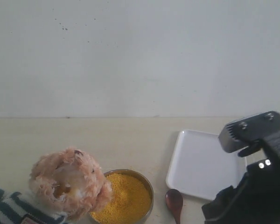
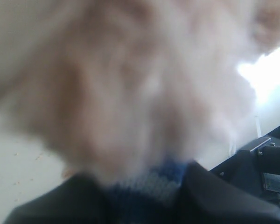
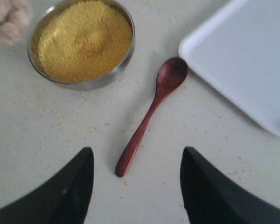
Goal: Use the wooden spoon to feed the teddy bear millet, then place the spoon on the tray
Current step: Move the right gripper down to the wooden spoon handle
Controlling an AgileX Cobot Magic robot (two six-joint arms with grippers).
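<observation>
Right tool (image 3: 136,186) is spread wide above the handle of the wooden spoon (image 3: 149,116), nothing gripped; the spoon lies on the counter (image 3: 214,140) between the millet (image 3: 84,39) and the tray (image 3: 242,60). Scooping, feeding and traying are judged yet to be done. Left tool (image 2: 140,186) is clamped on the shirt of the teddy bear (image 2: 130,93), a grip shown only by the left wrist view.

Between bowl (image 3: 91,85) of millet (image 3: 84,39) and tray (image 3: 252,60), spoon (image 3: 148,119) on table (image 3: 51,126) — teddy bear (image 1: 67,182) leftmost
</observation>
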